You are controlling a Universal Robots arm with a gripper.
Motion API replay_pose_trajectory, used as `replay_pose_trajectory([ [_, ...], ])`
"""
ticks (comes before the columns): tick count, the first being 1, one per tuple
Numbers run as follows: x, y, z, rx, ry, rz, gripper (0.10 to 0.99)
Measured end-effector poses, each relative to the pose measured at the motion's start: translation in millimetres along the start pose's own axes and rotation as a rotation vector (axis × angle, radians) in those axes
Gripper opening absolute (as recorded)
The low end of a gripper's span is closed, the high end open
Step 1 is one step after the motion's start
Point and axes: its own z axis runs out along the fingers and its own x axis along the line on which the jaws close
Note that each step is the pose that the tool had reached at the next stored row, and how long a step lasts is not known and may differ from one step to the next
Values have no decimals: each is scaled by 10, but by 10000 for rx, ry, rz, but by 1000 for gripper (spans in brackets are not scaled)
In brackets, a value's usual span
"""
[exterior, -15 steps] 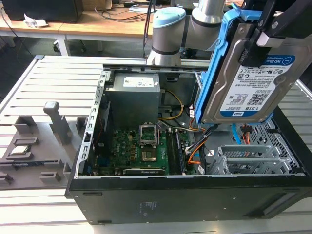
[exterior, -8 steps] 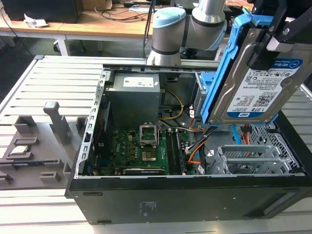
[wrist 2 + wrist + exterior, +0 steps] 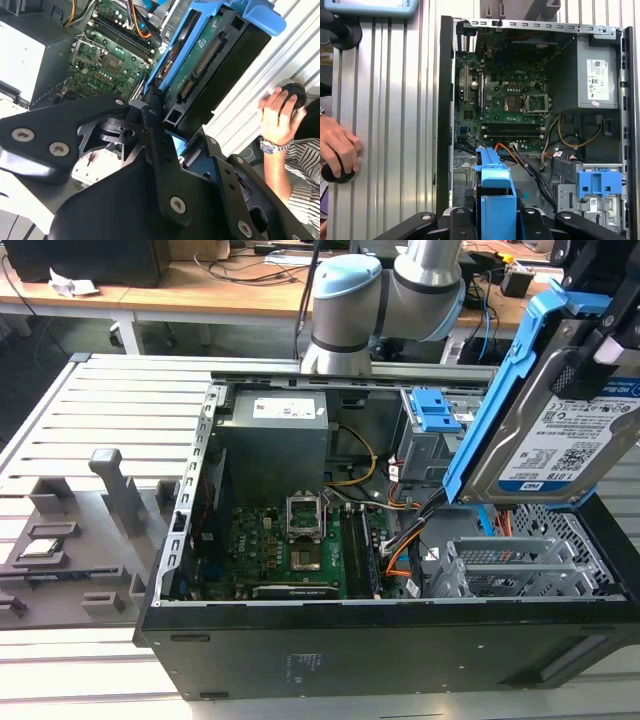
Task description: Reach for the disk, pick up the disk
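The open computer case (image 3: 330,640) lies on its side on the slatted metal counter (image 3: 110,410). Going across the exterior view from its left: a grey moulded fixture (image 3: 70,550) sits on the counter just beside the case; inside the case the grey power-supply box (image 3: 275,445) stands at the back, with the green motherboard (image 3: 290,545) in front of it; further to that view's right a blue plastic latch piece (image 3: 435,408) tops the drive bay, and bundled cables (image 3: 400,540) run down towards an empty metal drive cage (image 3: 510,565) near the front wall.

The disk (image 3: 570,430) is out of the case, held in the air above the cage at the exterior view's right. It is tilted, label facing the camera, with its blue plastic frame (image 3: 500,390) running along its edge. In the second wrist view the gripper (image 3: 172,132) is pinching the disk by its upper end, black fingers (image 3: 152,120) pressed against the frame, the circuit-board side of the disk showing. The first wrist view looks straight down the held disk's blue frame into the case.

The arm (image 3: 385,290) rises behind the case, elbow bent, reaching over to the disk.

A person's hand (image 3: 337,150) rests on a dark knob on the counter, well apart from the case
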Motion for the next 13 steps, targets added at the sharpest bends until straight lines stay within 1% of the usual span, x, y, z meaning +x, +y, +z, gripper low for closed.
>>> replay_pose_trajectory([
  [3, 3, -40, 45, -60, -2, 4, 365],
  [6, 6, -55, 83, -95, -3, 7, 365],
  [7, 7, -59, 107, -110, -3, 7, 365],
  [8, 7, -61, 128, -118, -2, 7, 365],
  [13, 10, -64, 171, -127, -2, 7, 365],
])
